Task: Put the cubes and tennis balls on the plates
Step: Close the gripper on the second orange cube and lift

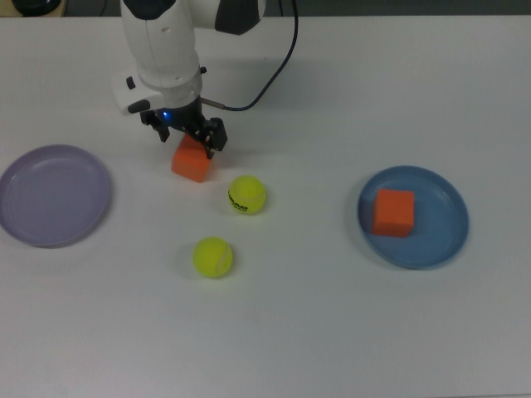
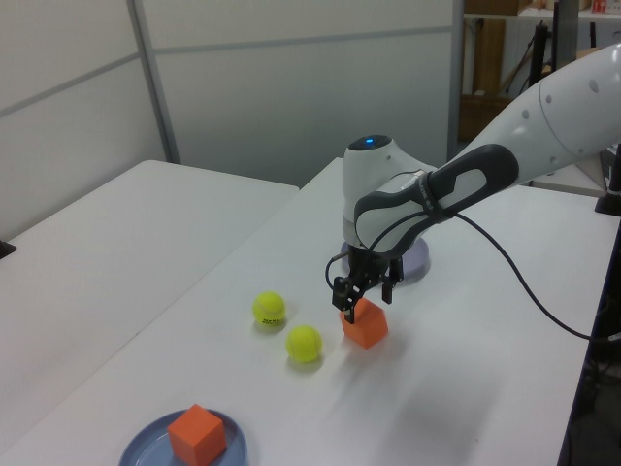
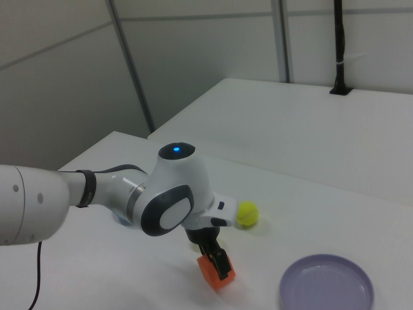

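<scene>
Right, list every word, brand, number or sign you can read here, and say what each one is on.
Black lettering on the tennis ball nearest the loose orange cube: present, but too blurred to read.
Other tennis ball: black lettering too, also too blurred to read.
Both plates, both cubes and the robot arm: no text visible.

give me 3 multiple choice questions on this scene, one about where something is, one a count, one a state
1. Where is the cube that the gripper is not at?
A. on the blue plate
B. on the lavender plate
C. on the bare table

2. How many tennis balls lie on the table?
A. one
B. two
C. three

3. What is on the lavender plate?
A. a cube
B. a tennis ball
C. nothing

Key:
1. A, it sits inside the rim of the blue plate.
2. B, two tennis balls, both with lettering.
3. C, its surface is bare; the gripper is down at the other cube.
</scene>
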Robot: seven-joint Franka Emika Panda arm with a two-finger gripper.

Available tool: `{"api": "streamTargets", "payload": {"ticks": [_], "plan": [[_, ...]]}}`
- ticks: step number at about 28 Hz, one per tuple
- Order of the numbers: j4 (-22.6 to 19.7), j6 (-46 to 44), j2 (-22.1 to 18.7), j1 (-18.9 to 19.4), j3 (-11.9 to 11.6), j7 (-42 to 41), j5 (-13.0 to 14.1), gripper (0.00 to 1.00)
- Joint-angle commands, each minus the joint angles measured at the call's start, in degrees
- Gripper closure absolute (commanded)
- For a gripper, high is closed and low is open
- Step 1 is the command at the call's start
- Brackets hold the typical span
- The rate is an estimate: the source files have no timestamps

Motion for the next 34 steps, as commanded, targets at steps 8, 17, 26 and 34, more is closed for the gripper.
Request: {"api": "streamTargets", "payload": {"ticks": [8,17,26,34], "plan": [[-0.55,-2.13,-3.26,0.01,-0.88,-2.44,1.57,0.00],[-0.28,-1.60,-0.89,0.54,-0.18,-3.14,1.48,0.00],[0.60,-1.25,1.66,0.63,0.70,-4.20,1.48,0.00],[1.39,-0.46,3.07,0.54,0.70,-5.42,1.48,0.69]]}}
